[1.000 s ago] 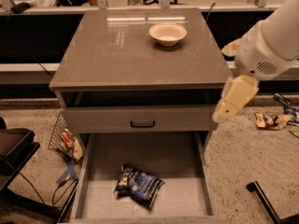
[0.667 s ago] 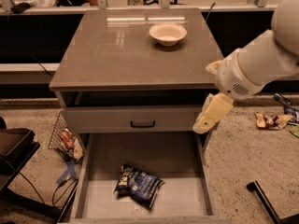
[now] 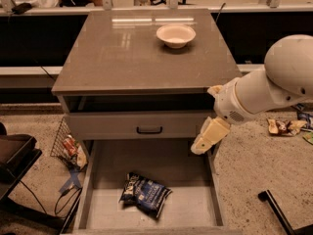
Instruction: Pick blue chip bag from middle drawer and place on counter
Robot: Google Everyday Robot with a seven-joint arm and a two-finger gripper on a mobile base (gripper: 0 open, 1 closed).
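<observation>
Dim warm light glares off the counter point(image 3: 112, 58) above the claw point(image 3: 204, 141).

Open from above across the shallow grey middle drawer point(image 3: 188, 168) around the crumpled dark-blue chip bag point(image 3: 145, 193); crowded at the right wall by the cream gripper point(image 3: 209, 136).

blue chip bag point(image 3: 145, 193) in drawer point(image 3: 193, 210), gripper point(image 3: 200, 147) above

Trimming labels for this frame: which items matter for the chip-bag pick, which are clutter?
Job: blue chip bag in the open middle drawer; counter; claw, over the drawer's right wall, apart from the bag.
Lying about: white bowl on the counter; wrappers on the floor, right; wire basket, left.
</observation>
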